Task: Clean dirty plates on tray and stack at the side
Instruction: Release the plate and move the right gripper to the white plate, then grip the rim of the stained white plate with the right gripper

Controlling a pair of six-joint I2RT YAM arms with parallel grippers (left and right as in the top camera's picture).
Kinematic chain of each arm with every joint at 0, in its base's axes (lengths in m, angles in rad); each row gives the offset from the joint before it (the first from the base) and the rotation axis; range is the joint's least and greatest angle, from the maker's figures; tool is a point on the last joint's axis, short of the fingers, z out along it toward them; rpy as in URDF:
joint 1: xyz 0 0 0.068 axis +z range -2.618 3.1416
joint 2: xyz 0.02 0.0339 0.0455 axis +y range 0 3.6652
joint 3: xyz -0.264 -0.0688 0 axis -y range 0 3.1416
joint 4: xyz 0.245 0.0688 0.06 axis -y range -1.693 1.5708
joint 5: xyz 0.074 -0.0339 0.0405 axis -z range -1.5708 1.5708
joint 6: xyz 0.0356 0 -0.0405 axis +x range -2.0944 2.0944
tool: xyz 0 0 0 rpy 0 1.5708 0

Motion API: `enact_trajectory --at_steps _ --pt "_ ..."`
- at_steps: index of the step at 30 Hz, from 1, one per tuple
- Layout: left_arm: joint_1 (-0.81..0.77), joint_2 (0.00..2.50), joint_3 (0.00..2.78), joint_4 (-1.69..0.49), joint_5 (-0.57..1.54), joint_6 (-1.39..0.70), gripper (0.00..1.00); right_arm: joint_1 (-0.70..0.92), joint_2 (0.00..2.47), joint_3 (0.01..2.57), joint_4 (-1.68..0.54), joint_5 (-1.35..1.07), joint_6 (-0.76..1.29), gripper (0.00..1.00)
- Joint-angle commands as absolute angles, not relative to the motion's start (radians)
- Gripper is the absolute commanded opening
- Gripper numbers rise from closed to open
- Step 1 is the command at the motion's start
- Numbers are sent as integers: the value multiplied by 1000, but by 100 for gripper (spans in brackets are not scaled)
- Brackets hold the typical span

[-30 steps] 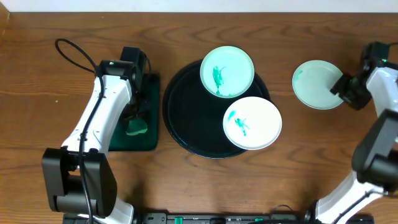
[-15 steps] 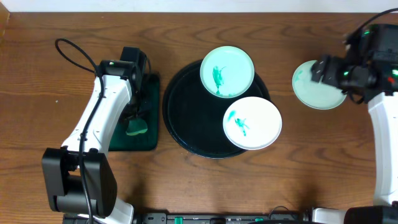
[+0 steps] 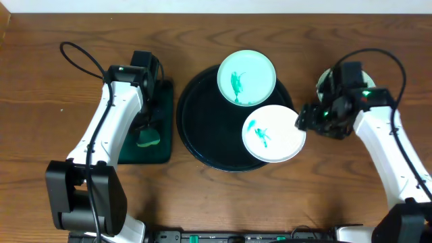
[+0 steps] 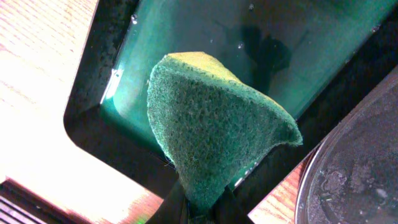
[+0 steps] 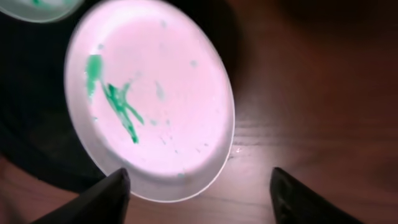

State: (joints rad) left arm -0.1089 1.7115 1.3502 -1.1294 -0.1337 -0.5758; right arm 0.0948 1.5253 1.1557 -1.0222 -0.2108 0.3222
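Note:
The black tray [image 3: 202, 125] holds two smeared plates: a far plate [image 3: 246, 77] and a near plate [image 3: 273, 133], [image 5: 149, 99]. A third plate [image 3: 322, 85] lies on the wood to the right, mostly hidden under my right arm. My right gripper [image 3: 302, 120], [image 5: 199, 190] is open just beyond the near plate's right rim. In the right wrist view that rim lies between its fingertips, untouched. My left gripper [image 3: 144, 132], [image 4: 199, 208] is shut on a folded green sponge [image 4: 211, 130], held over the dark green tray [image 3: 162, 138], [image 4: 249, 50].
The black tray's rim [image 4: 311, 186] sits close to the right of the green tray. Bare wood tabletop [image 3: 337, 175] lies to the right of the black tray and along the front. A black cable [image 3: 81, 57] loops at the back left.
My right arm has left the plate on the wood and swung left and forward to the near plate's right rim. The left arm and sponge have not moved.

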Motion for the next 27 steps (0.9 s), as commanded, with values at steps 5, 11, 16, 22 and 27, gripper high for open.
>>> enact_trajectory --at_steps 5,11,16,22,27 --pt "-108 1719 1344 -1137 -139 -569 7 120 1528 995 -925 -215 517 58" --pt "-108 1719 1344 -1137 -139 -569 7 122 1528 890 -819 -215 554 56" --pt "-108 1719 1344 -1137 -139 -569 7 125 1528 849 -730 -215 591 48" --pt "-108 1719 1344 -1137 -139 -569 7 150 1528 813 -626 -214 614 48" --pt "-108 1719 1344 -1137 -139 -569 7 179 1528 805 -570 -214 640 28"
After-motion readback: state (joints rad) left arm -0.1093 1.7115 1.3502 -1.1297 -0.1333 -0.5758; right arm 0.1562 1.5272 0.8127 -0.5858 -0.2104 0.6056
